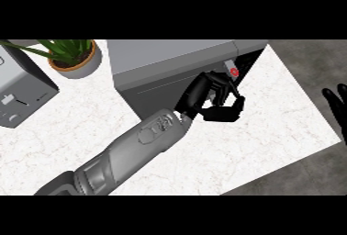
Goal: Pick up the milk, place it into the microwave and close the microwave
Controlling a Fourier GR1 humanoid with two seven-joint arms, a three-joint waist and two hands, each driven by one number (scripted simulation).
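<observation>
1. On the white marbled counter stood a grey microwave, set toward the far edge and just right of the middle.
2. Its dark door faced the near side, and a narrow dark opening showed at the microwave's right end.
3. At that opening a small white carton with a red mark, the milk, was visible, sitting at the mouth of the microwave's cavity; only a small part of it showed.
4. The left robot hand reached in on a long grey forearm from the lower left, crossing the counter diagonally.
5. This left robot hand lay against the microwave's front near its right end, its black fingers curled close together just below and beside the milk.
6. Whether those fingers actually gripped the carton or the door's edge could not be told, since the hand hid the contact.
7. The right robot hand showed only at the right edge of the view, past the counter, fingers straight and pointing up, at rest.
8. A potted plant with green leaves stood at the far left of the counter, left of the microwave.
9. A grey toaster sat at the left edge, near the plant and well apart from the microwave.
</observation>
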